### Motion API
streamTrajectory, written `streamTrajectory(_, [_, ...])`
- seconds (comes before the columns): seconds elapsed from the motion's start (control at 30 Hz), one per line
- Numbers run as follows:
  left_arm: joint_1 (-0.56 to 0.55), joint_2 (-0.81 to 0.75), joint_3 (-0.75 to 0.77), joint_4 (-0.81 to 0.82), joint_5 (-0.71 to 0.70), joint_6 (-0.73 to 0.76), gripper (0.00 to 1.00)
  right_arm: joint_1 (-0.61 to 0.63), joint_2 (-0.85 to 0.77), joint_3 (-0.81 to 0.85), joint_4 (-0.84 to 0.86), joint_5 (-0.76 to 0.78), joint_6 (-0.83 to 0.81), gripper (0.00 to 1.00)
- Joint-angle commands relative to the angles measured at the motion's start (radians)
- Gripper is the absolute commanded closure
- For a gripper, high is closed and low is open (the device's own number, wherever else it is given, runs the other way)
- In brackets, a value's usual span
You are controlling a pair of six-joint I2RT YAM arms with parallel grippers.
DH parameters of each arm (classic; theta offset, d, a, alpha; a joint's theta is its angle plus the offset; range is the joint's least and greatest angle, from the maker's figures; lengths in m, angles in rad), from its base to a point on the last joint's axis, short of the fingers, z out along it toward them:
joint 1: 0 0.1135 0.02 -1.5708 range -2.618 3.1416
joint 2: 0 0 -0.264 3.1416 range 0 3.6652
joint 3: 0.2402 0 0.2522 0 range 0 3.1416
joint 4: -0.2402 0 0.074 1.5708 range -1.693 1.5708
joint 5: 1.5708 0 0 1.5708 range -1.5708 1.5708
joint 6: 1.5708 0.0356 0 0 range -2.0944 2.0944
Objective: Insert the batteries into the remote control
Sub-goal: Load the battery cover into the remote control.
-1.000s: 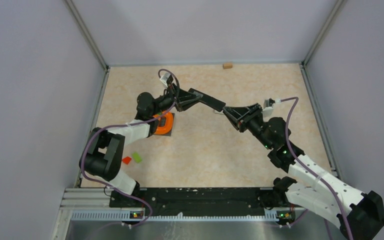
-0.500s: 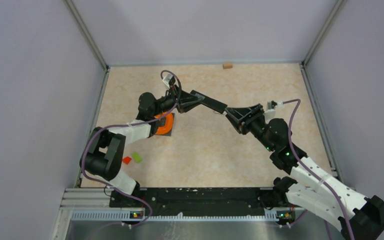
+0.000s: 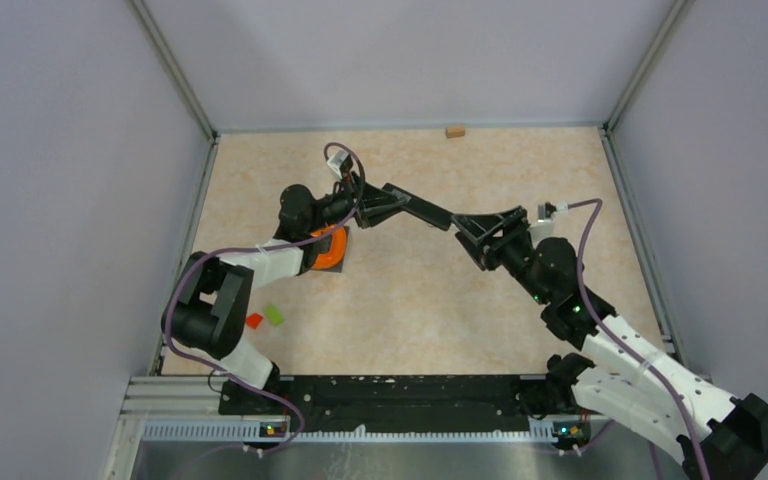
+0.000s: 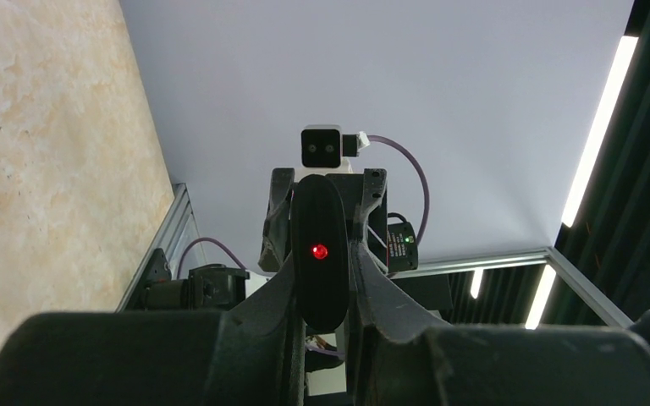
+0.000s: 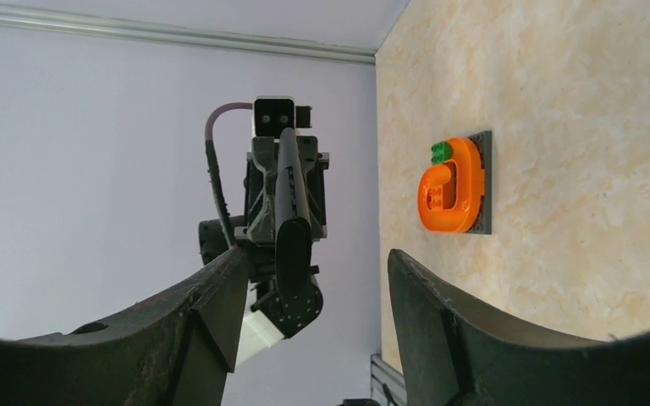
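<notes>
Blocks: a red block point(image 3: 253, 320) and a green block point(image 3: 275, 314) lie together on the tabletop point(image 3: 410, 310) at the left, near the left arm's base.
Orange piece: an orange holder point(image 3: 328, 250) sits on a grey plate just under the left forearm. The right wrist view shows small green and red bricks in it.
Left end effector: the left end effector point(image 3: 388, 198) is clenched on the near end of the remote control point(image 3: 422, 208) and holds it off the tabletop.
Remote control: it is long and black, and slants down and rightward through the air. A red light shows on its face in the left wrist view.
Right end effector: the right end effector point(image 5: 317, 254) is released with its fingers wide apart, and the remote's far end lies on the line between them. I cannot tell whether they touch it.
Change: over the last second very little has moved. Both arms are almost where they were, and the two end effectors stay nose to nose.
Batteries: none can be seen in any view.
Meaning: this looks like a handover or a two-handed brace of the remote. With no battery in hand, loading has probably not yet begun.
</notes>
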Motion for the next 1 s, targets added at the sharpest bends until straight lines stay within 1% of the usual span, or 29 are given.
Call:
streamTrajectory(0.0, [-0.004,-0.007,0.004,0.027,0.015,0.029,1.0,0.002,0.027,0.04,0.003,-0.011,-0.074,0.34])
streamTrajectory(0.1, [-0.004,-0.01,0.003,0.025,0.022,0.034,1.0,0.002,0.064,0.062,-0.007,-0.033,-0.107,0.3])
streamTrajectory(0.17, [-0.004,-0.013,0.002,0.024,0.024,0.038,1.0,0.002,0.086,0.069,0.019,-0.058,-0.13,0.29])
streamTrajectory(0.23, [-0.003,-0.016,0.003,0.023,0.025,0.04,1.0,0.002,0.111,0.078,0.038,-0.086,-0.145,0.29])
streamTrajectory(0.43, [-0.004,-0.038,0.002,0.006,0.035,0.065,1.0,0.002,0.161,0.099,0.06,-0.09,-0.162,0.3])
streamTrajectory(0.6, [-0.005,-0.076,0.001,-0.049,0.038,0.129,1.0,0.002,0.202,0.123,0.069,-0.089,-0.19,0.3])
streamTrajectory(0.7, [-0.004,-0.097,0.001,-0.067,0.04,0.163,1.0,0.002,0.243,0.152,0.061,-0.137,-0.223,0.31])
streamTrajectory(0.8, [-0.005,-0.113,0.005,-0.069,0.042,0.182,1.0,0.002,0.26,0.156,0.042,-0.147,-0.221,0.36])
streamTrajectory(0.97, [-0.005,-0.136,0.012,-0.076,0.028,0.224,1.0,0.002,0.215,0.109,0.014,-0.107,-0.159,0.52])
